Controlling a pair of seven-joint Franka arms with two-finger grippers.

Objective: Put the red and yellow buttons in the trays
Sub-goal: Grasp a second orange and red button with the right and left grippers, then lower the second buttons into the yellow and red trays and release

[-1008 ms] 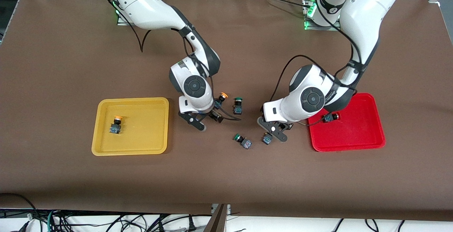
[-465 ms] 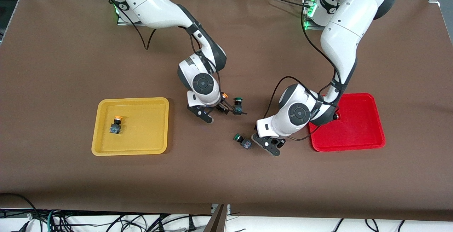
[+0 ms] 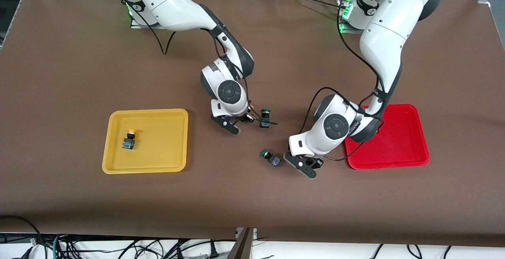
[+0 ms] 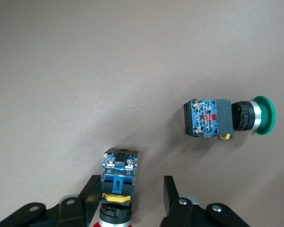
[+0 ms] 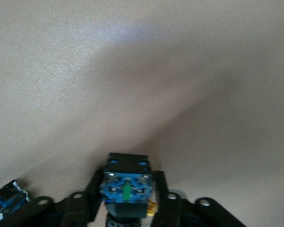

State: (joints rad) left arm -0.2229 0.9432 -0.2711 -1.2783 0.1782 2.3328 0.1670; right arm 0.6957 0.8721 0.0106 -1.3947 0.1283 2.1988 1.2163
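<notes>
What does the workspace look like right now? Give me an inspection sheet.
Surface: brown table cover, flat.
Job's things: yellow tray holds one yellow button. In the red tray no button is seen, but the left arm covers one corner. A second yellow button and a red button lie on the table between the trays.
Clutter: two green buttons on the table.
Grippers: right gripper is closing on the second yellow button. Left gripper is open around the red button.
Cables: black cables run along both arms, and more hang below the table edge.
Surroundings: metal framing past the table's corners.
</notes>
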